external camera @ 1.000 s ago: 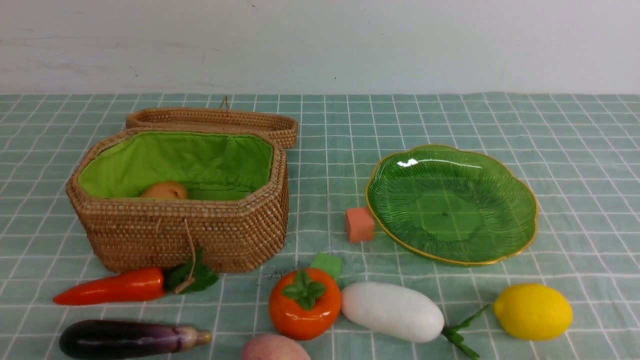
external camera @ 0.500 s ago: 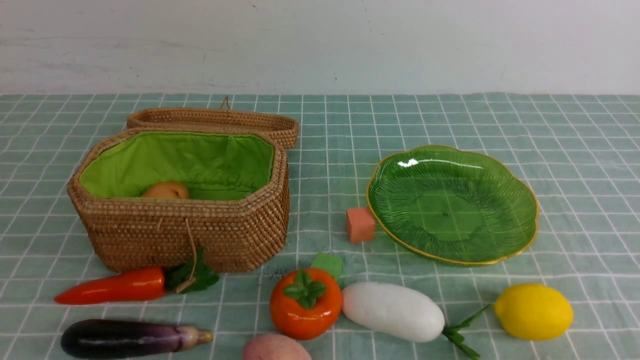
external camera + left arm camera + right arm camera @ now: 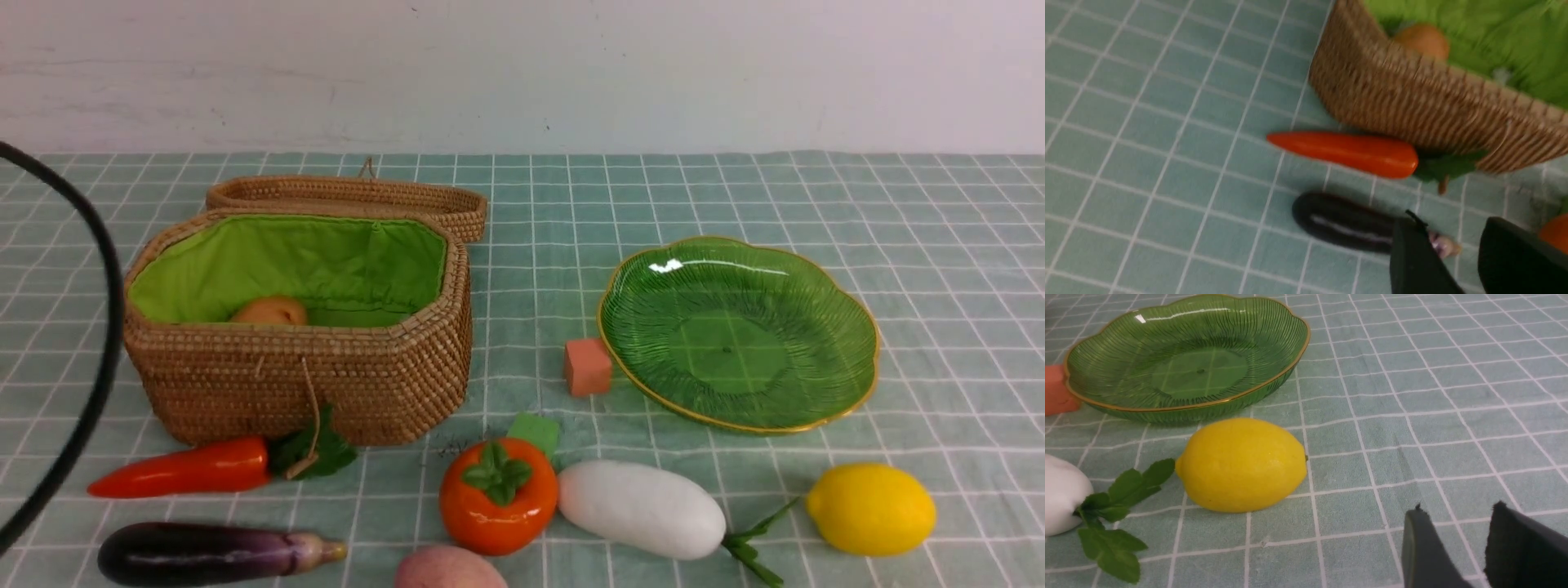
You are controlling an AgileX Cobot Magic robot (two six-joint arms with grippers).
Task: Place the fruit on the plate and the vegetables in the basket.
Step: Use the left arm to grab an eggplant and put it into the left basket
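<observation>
The wicker basket [image 3: 302, 384] stands open at the left, and the green glass plate [image 3: 824, 392] lies bare at the right. In front of them lie the carrot [image 3: 184, 469], eggplant [image 3: 204, 554], persimmon [image 3: 498, 498], radish [image 3: 641, 508], lemon [image 3: 869, 508] and, cut off by the frame's bottom edge, the peach [image 3: 449, 569]. My left gripper [image 3: 1453, 232] hangs open above the eggplant's [image 3: 1343, 222] stem end, with the carrot [image 3: 1343, 153] beyond. My right gripper [image 3: 1455, 514] stands open over bare cloth beside the lemon [image 3: 1241, 465]. Neither gripper shows in the front view.
A tan rounded object [image 3: 269, 311] lies inside the basket. An orange cube [image 3: 587, 367] touches the plate's left rim, and a green cube [image 3: 535, 431] sits behind the persimmon. A black cable [image 3: 98, 343] arcs down the left edge. The wall closes the far side.
The black cable has swung into the front view at the left. The objects on the cloth have not moved.
</observation>
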